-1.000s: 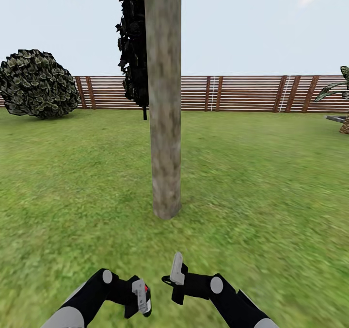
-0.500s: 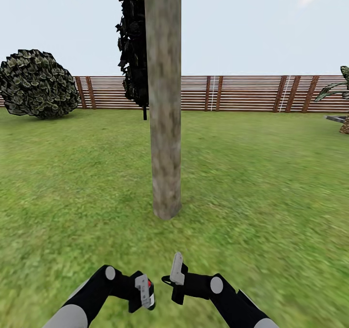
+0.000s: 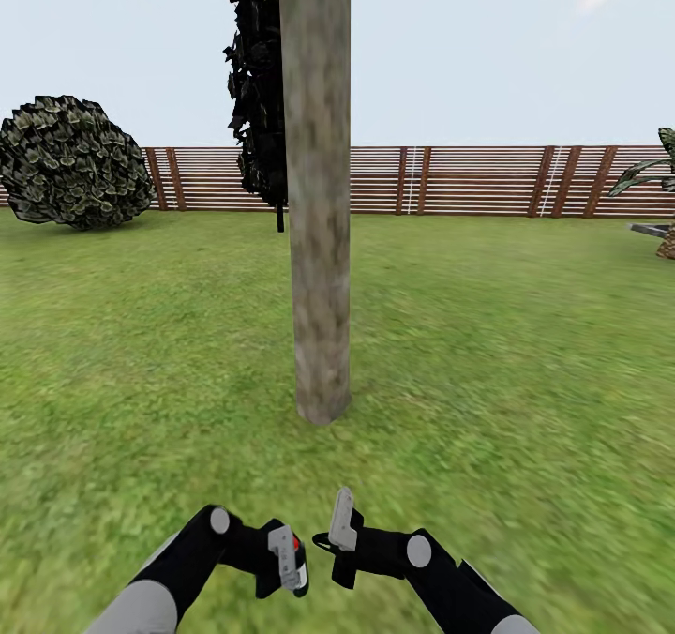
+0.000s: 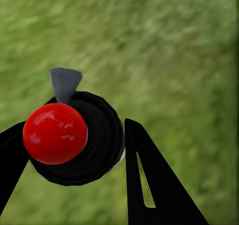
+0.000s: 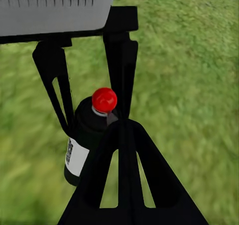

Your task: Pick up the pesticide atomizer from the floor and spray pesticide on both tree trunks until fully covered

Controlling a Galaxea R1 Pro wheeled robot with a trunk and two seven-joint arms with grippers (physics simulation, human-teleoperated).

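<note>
Wide green grass lawn (image 3: 525, 353) runs out to the reddish-brown slatted wooden fence (image 3: 469, 181). Dead ahead stands the thick, mottled grey-brown tree trunk (image 3: 319, 193), close to the robot, likely the spraying target. Down low, the left pincer (image 3: 281, 564) is clamped on the black, red-capped pesticide atomizer bottle (image 4: 74, 142), fingers squeezing both sides, carried just beside the right pincer (image 3: 339, 521). From the right wrist, its fingers look closed together, holding nothing. Judging by this, pickup is done; aiming the nozzle comes next.

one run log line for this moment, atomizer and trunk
left gripper: shut on atomizer | right gripper: empty | tree trunk: ahead
</note>
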